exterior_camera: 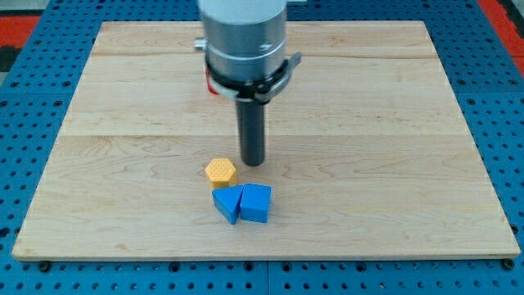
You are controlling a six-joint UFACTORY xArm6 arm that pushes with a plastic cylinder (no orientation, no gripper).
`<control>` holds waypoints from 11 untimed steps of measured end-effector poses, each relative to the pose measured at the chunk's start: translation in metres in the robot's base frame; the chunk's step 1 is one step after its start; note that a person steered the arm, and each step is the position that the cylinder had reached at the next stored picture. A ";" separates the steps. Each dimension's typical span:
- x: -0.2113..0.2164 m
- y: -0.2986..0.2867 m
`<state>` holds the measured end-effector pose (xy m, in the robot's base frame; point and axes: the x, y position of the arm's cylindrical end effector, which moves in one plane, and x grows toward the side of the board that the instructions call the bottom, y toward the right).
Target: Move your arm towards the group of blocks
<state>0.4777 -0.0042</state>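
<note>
The group of blocks is found toward the view's bottom of my tip (253, 163). Leftmost in the group, the yellow hexagonal block (220, 171) lies just beside my tip, to its view's left and slightly lower. Below it, the blue triangular block (227, 203) and the blue cube-like block (256, 201) are set touching one another, near my tip but apart from it. No claw is fitted: the arm ends in a plain rod, so nothing is opened, closed or held, and my tip is seen in contact with no block. The short gap is judged consistent with an approach that is nearly complete. A small red object (210, 84) is partly hidden behind the arm body, toward the view's top. Nothing is seen between my tip and the group on the wooden board (409, 123).
</note>
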 end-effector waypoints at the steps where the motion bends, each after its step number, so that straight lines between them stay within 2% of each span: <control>1: -0.003 -0.043; 2: 0.000 -0.073; 3: 0.031 -0.062; 4: 0.018 -0.068; 5: -0.018 -0.055; 6: -0.022 0.031; 7: -0.053 0.080; 8: -0.129 0.090; 9: -0.187 0.096; 11: -0.278 -0.022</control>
